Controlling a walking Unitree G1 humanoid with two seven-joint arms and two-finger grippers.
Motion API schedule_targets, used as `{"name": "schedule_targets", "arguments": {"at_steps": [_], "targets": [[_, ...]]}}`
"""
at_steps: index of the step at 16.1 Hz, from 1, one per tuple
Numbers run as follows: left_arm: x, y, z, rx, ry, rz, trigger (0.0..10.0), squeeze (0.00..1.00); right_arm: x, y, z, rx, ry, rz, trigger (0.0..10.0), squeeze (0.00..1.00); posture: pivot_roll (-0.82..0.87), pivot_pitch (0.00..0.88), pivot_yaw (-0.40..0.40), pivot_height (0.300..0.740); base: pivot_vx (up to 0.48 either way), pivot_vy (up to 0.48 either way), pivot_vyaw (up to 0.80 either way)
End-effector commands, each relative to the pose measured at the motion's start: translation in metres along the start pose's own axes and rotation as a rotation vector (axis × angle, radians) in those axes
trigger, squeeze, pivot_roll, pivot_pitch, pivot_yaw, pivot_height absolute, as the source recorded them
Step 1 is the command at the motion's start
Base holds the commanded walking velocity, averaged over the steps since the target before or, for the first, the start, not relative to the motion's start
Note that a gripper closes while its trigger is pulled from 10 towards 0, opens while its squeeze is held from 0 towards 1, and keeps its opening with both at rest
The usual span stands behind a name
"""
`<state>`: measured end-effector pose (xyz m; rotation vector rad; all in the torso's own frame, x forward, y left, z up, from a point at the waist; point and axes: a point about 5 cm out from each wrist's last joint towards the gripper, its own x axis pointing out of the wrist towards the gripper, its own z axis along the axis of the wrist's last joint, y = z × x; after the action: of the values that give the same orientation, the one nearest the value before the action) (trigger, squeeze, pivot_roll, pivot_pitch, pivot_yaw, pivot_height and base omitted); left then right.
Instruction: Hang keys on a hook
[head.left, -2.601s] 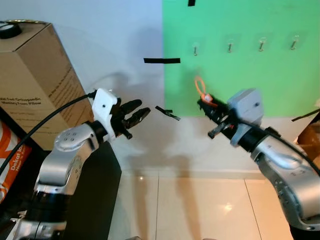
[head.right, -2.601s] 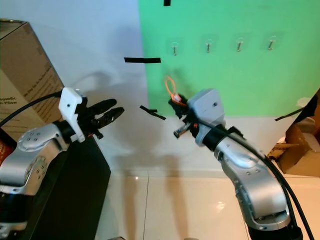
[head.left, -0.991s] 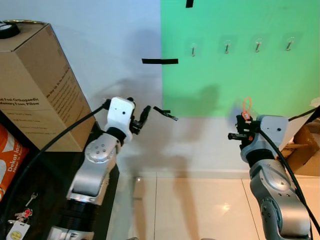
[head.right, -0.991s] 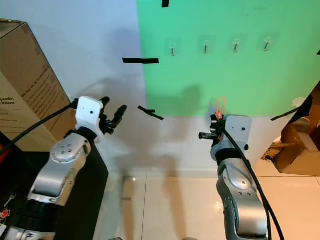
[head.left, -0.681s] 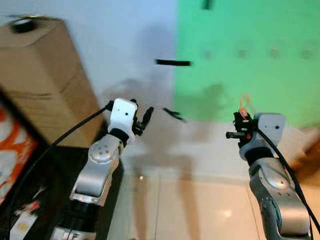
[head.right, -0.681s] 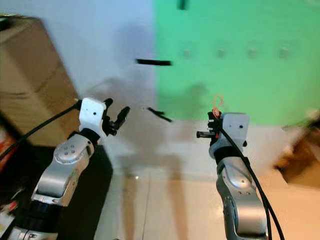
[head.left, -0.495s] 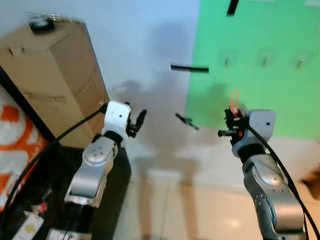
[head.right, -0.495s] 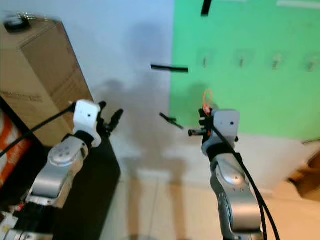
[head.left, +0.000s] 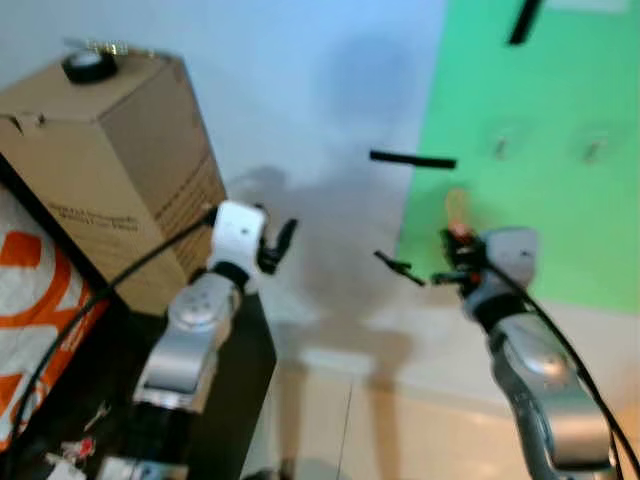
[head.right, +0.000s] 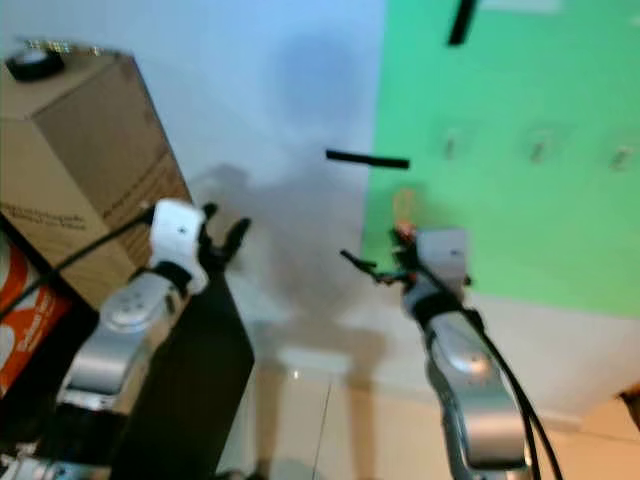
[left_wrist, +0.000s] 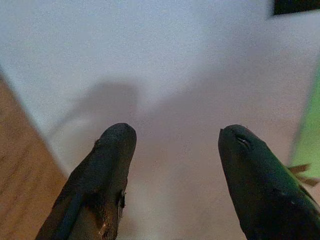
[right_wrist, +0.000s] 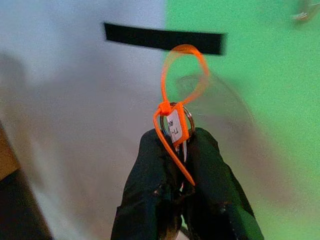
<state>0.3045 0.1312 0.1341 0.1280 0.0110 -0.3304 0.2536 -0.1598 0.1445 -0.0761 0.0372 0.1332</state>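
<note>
Orange plastic marks the task's thing: a key ring with an orange loop tie (right_wrist: 181, 70) and a small tag is pinched between the closed fingers of the right gripper (right_wrist: 180, 150), with the loop standing up above the fingertips. In the head views the right gripper (head.left: 452, 262) is held raised in front of the wall, at the left edge of the green panel (head.left: 560, 150), and the picture is blurred. Small hooks (head.left: 501, 146) are mounted in a row on the panel, higher than the gripper and to its right; the loop is well apart from them. A black tape strip (head.left: 412, 159) is stuck on the white wall just left of the panel. The left gripper (left_wrist: 172, 165) is held up with its fingers spread and nothing between them, pointed at the bare wall, near a tall cardboard box (head.left: 110, 160) at the left.

The step in hand is judged to be the approach to a hook. It would be done well if the loop were kept upright and open towards the wall, carried above the nearest hook's tip, then lowered over it before the fingers are released.
</note>
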Motion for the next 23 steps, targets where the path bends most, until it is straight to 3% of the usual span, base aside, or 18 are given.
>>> {"name": "schedule_targets", "arguments": {"at_steps": [1,5,13,16,17,23], "targets": [[0.001,-0.003,0.002,-0.005,-0.010,-0.004,10.0,0.00,-0.001,-0.004,0.005,-0.008,-0.021,-0.003,10.0,0.00,-0.20,0.000,0.071,0.740,0.000,0.000,0.80],[0.002,-0.003,0.002,0.001,-0.009,0.007,10.0,0.00,0.000,-0.004,0.007,-0.032,-0.028,0.026,10.0,0.00,-0.20,0.000,0.068,0.740,0.000,-0.480,0.80],[0.003,-0.006,0.002,0.012,-0.009,0.002,10.0,0.00,0.001,-0.012,0.013,-0.058,-0.047,0.016,10.0,0.00,-0.20,0.000,0.066,0.740,0.000,-0.480,0.00],[0.003,-0.010,-0.002,0.057,0.011,-0.035,10.0,0.00,0.000,-0.010,0.017,-0.081,-0.072,0.029,10.0,0.00,-0.20,0.000,0.068,0.740,0.000,0.000,0.00],[0.002,-0.014,-0.002,0.075,0.005,-0.078,10.0,0.00,-0.001,-0.010,0.020,-0.143,-0.086,0.030,10.0,0.00,-0.20,0.000,0.070,0.740,0.000,0.000,0.00],[-0.002,-0.022,-0.007,0.081,0.031,-0.219,10.0,0.00,0.004,-0.006,0.035,-0.241,-0.169,-0.034,10.0,0.00,-0.20,0.000,0.076,0.740,0.000,0.000,0.00]]}}
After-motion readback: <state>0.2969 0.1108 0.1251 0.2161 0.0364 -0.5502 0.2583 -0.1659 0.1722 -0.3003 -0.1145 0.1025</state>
